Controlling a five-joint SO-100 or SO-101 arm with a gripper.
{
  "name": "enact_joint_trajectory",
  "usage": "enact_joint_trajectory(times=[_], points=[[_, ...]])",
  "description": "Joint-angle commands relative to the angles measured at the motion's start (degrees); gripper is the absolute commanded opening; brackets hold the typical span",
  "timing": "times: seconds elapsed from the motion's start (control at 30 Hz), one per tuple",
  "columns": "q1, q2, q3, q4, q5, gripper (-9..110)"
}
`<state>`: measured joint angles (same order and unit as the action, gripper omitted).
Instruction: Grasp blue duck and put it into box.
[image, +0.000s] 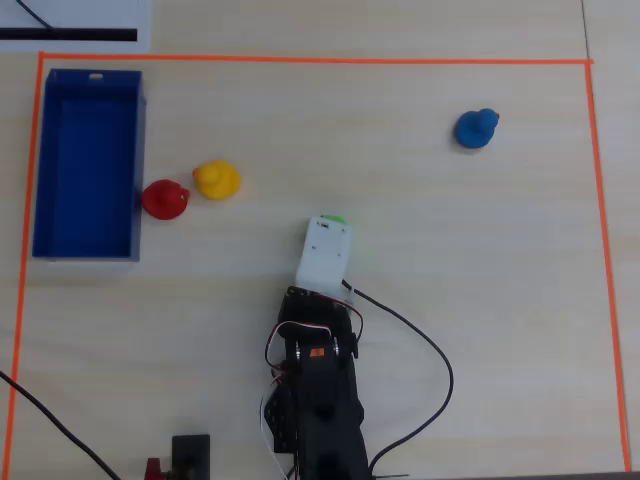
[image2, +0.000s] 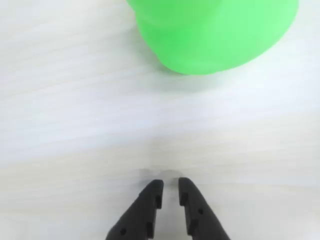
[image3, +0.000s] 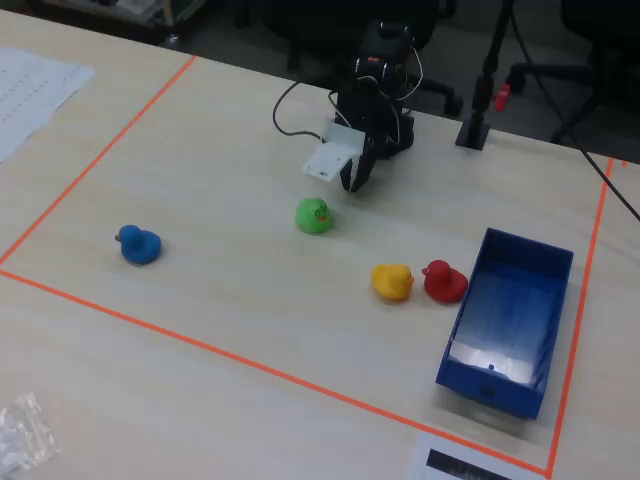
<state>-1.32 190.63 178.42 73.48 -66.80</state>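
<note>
The blue duck (image: 476, 129) stands alone on the pale wooden table, at the far right in the overhead view and at the left (image3: 139, 244) in the fixed view. The box (image: 85, 170) is a long deep blue tray at the opposite side (image3: 510, 310), with nothing in it. My gripper (image2: 170, 186) hovers low over the middle of the table (image3: 352, 180), far from both. Its black fingertips stand almost together with only a thin slit and nothing between them. In the overhead view the white wrist housing (image: 324, 251) hides the fingers.
A green duck (image2: 215, 35) sits just ahead of my fingertips (image3: 314, 216). A yellow duck (image: 216, 180) and a red duck (image: 165, 199) stand beside the box's long wall. Orange tape (image: 300, 60) frames the work area. A black cable (image: 430, 350) loops from the arm.
</note>
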Motion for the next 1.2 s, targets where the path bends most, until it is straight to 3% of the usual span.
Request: enact_joint_trajectory(times=[0.0, 0.37, 0.77, 1.17], points=[[5.3, -8.9, -7.0, -6.3, -3.3, 17], [6.2, -10.8, -10.3, -7.3, -3.7, 22], [17.7, -42.3, -49.8, -14.1, -7.5, 28], [26.4, -60.4, -78.7, -15.0, -10.0, 29]])
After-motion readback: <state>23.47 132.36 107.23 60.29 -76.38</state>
